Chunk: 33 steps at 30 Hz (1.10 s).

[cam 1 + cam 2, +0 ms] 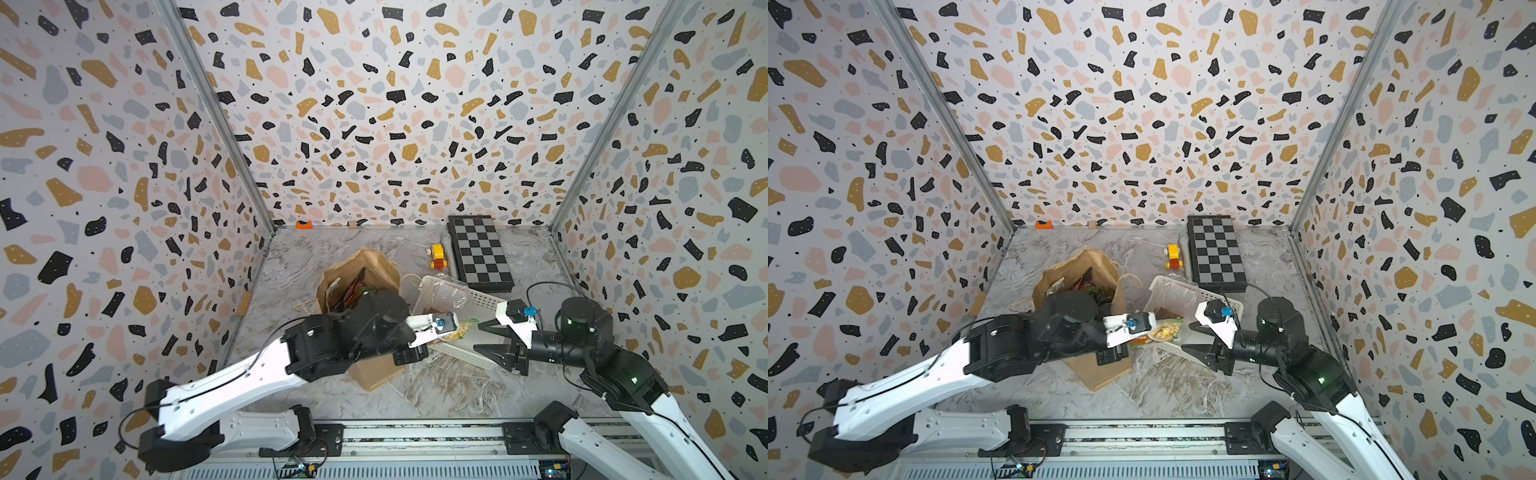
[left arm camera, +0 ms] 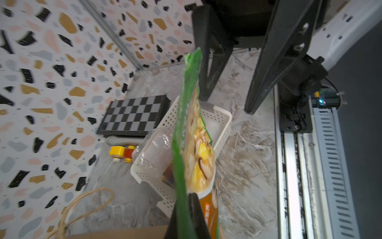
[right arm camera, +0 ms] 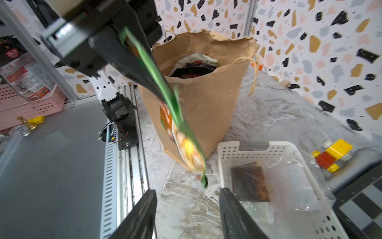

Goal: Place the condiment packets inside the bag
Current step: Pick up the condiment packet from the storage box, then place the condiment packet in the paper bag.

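The left gripper (image 2: 185, 219) is clamped on the orange end of a flat, glossy green-and-orange condiment packet (image 2: 196, 157). The packet hangs in the air, edge-on, beside the upright tan kraft paper bag (image 3: 206, 103) and over the rim of the white perforated plastic basket (image 3: 227, 148). Its long axis runs toward the right gripper (image 3: 187, 192), and its green free end points at those spread, empty jaws.

A brown paper bag (image 1: 365, 270) stands open on the marble counter (image 1: 436, 386), with dark packets (image 1: 352, 291) showing in its mouth. Just to its right lies a white basket (image 1: 461, 355) (a clear pouch (image 1: 446, 293) inside). The left pincer (image 1: 436, 340), mostly hidden under its wrist, sits over the basket's near end, and a green packet (image 1: 459, 332) pokes out past it. The right pincer (image 1: 486, 340) faces it, jaws spread wide.
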{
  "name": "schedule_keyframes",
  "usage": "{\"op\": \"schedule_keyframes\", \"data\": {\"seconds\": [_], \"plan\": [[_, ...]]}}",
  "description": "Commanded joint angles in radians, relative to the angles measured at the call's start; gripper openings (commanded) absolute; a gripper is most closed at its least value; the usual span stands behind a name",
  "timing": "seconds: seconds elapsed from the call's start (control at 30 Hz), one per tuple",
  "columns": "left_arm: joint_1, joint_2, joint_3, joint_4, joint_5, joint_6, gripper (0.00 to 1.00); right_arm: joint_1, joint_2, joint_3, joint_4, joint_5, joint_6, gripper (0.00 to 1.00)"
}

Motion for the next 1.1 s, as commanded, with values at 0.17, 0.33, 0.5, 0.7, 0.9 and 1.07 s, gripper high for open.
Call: {"op": "schedule_keyframes", "data": {"seconds": [0.17, 0.33, 0.5, 0.7, 0.9, 1.07], "plan": [[0.226, -0.26, -0.064, 0.119, -0.238, -0.034, 0.0, 0.004, -0.026, -0.051, 0.09, 0.145, 0.08, 0.55], [0.403, -0.27, -0.177, 0.124, -0.104, -0.14, 0.0, 0.004, -0.025, -0.065, 0.109, 0.153, 0.095, 0.55], [0.434, -0.26, -0.271, 0.185, 0.013, -0.241, 0.0, 0.005, -0.034, -0.065, 0.08, 0.172, 0.083, 0.55], [0.448, -0.208, -0.33, 0.174, -0.02, -0.297, 0.0, 0.004, -0.038, -0.087, 0.079, 0.186, 0.075, 0.56], [0.485, -0.17, -0.39, 0.183, -0.21, -0.275, 0.0, 0.004, -0.033, -0.096, 0.086, 0.195, 0.084, 0.56], [0.49, -0.228, -0.428, 0.205, -0.189, -0.212, 0.0, 0.005, -0.036, -0.1, 0.083, 0.206, 0.076, 0.56]]}}
